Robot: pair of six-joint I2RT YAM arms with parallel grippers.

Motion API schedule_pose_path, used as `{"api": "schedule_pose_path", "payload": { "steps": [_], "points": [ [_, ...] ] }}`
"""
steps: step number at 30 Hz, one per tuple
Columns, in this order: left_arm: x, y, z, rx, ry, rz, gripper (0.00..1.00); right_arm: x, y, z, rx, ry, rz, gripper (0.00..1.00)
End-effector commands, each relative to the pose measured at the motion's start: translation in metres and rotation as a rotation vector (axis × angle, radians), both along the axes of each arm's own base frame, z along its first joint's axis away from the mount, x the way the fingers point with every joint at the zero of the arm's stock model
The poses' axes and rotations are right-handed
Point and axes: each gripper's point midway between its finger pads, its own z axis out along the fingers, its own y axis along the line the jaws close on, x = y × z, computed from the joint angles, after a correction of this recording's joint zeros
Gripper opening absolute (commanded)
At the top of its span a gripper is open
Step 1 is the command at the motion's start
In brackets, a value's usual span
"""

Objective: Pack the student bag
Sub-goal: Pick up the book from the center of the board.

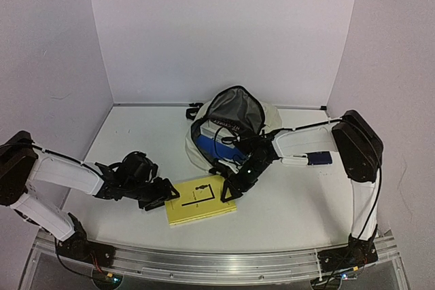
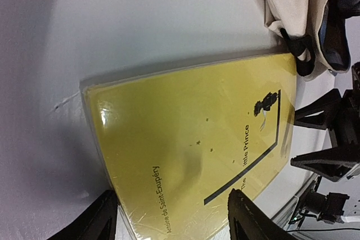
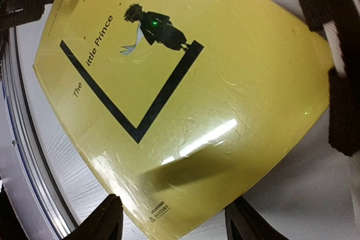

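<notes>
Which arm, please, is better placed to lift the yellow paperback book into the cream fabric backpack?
Probably right: the right pincer straddles the yellow book's right-hand edge, nearer the cream backpack; left pincer sits farther.

Table (image 1: 136,140): white, matte top
Walls (image 1: 224,25): plain pale panels closing in three sides
Rail (image 1: 224,266): silver metal strip running along the table's near edge
Book (image 1: 200,199): thin and yellow, lying flat and face up on the table, towards the front and about midway across, turned a little askew to the near edge
Cover: glossy, with streaks of glare and a few small dark specks; black title "The Little Prince", with "Antoine de Saint-Exupéry" along one side
Cover picture: a small dark figure with a pale scarf, standing at the end of a black right-angled line
</notes>
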Motion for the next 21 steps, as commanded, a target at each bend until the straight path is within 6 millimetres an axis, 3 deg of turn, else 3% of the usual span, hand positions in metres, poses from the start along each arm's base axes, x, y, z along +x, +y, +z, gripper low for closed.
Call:
{"api": "schedule_pose_path", "payload": {
  "steps": [1,5,11,14,17,20,21],
  "points": [
    [-0.008,-0.03,0.007,-0.039,-0.021,-0.083,0.64,-0.016,0.02,0.033,0.134,0.02,0.062,0.55],
    [-0.003,-0.038,0.041,-0.053,-0.107,-0.105,0.6,-0.022,0.024,0.073,0.225,-0.01,0.09,0.46],
    [0.006,-0.036,0.091,-0.015,-0.211,-0.138,0.6,-0.026,0.02,0.121,0.306,-0.094,0.106,0.45],
    [0.011,-0.043,0.106,-0.024,-0.24,-0.157,0.61,-0.02,0.019,0.14,0.322,-0.153,0.09,0.46],
    [0.024,-0.057,0.111,-0.008,-0.273,-0.184,0.62,0.007,0.018,0.139,0.261,-0.256,0.031,0.46],
    [0.048,-0.082,0.118,0.024,-0.328,-0.228,0.65,0.056,0.011,0.127,0.185,-0.335,-0.067,0.46],
    [0.06,-0.087,0.111,0.046,-0.326,-0.227,0.66,0.074,0.006,0.124,0.169,-0.353,-0.102,0.46]
  ]
}}
